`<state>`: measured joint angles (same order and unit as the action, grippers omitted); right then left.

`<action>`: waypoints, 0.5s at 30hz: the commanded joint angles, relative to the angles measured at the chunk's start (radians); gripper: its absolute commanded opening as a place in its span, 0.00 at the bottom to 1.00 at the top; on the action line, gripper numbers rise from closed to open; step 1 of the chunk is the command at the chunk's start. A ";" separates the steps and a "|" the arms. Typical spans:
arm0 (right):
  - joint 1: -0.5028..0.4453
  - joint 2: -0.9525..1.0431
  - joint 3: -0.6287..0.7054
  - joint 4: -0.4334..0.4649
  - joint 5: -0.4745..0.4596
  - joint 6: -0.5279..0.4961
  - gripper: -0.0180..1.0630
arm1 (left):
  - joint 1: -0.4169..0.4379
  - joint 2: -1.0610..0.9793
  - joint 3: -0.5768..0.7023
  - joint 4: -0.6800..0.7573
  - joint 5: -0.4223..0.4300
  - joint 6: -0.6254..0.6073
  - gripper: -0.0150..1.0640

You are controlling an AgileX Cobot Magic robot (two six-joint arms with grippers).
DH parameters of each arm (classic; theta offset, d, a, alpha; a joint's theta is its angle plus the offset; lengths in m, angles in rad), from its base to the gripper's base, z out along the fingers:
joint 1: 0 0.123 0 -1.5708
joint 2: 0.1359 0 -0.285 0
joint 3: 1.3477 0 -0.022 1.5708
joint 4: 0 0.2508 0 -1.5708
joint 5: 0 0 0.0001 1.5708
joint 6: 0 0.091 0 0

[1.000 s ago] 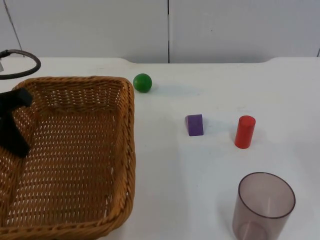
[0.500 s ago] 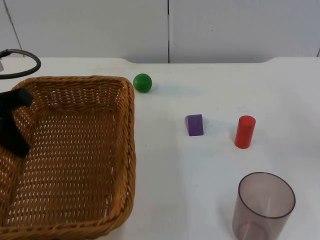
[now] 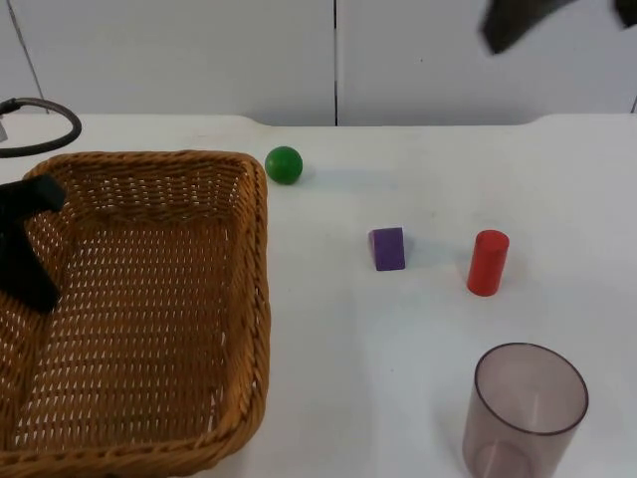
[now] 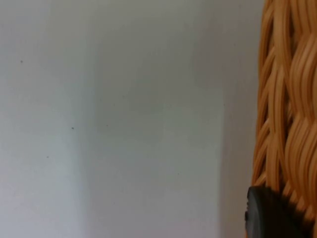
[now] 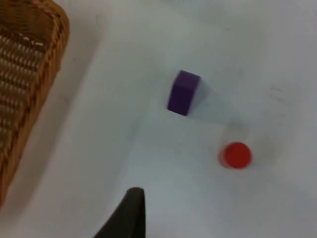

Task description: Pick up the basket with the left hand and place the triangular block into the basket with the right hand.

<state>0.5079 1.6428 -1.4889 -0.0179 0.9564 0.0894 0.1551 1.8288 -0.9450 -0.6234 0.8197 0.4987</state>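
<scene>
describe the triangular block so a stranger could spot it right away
Start at the big wicker basket on the white table and look toward the red cylinder. The purple triangular block lies between them, nearer the cylinder: the only purple, wedge-shaped piece.

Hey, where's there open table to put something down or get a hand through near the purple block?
Bare patches: between the basket and the purple block; in front of the block, left of the clear cup; behind it, right of the green ball. It is tight between the block and the red cylinder.
</scene>
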 commanded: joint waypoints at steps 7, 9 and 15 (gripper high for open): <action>0.046 0.333 -0.247 -0.031 0.021 0.144 0.97 | -0.004 -0.004 -0.007 -0.028 0.006 -0.006 0.01; 0.048 0.411 -0.300 -0.076 0.040 0.197 0.95 | -0.004 -0.004 -0.007 -0.028 0.006 -0.006 0.01; 0.048 0.529 -0.362 -0.090 0.038 0.257 0.79 | -0.004 -0.004 -0.007 -0.028 0.006 -0.006 0.01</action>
<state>0.5488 2.1677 -1.8371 -0.1000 0.9904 0.3264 0.1551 1.8288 -0.9450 -0.6255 0.8157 0.4987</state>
